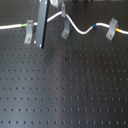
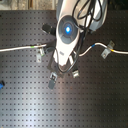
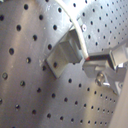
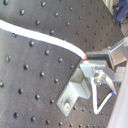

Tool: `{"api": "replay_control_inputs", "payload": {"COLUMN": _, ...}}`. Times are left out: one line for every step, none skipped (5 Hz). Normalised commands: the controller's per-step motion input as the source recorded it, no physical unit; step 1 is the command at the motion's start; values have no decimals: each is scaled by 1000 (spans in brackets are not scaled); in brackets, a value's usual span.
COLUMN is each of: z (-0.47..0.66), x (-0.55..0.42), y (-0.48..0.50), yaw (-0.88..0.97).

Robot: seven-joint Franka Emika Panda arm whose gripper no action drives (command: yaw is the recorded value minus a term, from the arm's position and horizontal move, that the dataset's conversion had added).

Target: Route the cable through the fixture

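Pinching the cable [image 4: 45,37] between closed fingers [image 4: 102,59], just beside a metal clip [image 4: 75,90], perforated board [image 4: 30,85] below.

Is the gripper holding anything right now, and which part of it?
Yes: the gripper pinches the white cable at a coloured marker band beside the middle clip.
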Motion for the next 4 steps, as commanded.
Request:
{"api": "replay_control_inputs", "payload": {"z": 128, "x": -112, "y": -78, "yaw": -63}}
{"api": "replay_control_inputs", "payload": {"z": 112, "x": -154, "y": 22, "yaw": 0}}
{"api": "replay_control_inputs", "payload": {"z": 55, "x": -220, "y": 104, "yaw": 0}}
{"api": "replay_control_inputs", "payload": {"z": 295, "x": -107, "y": 56, "yaw": 0}}
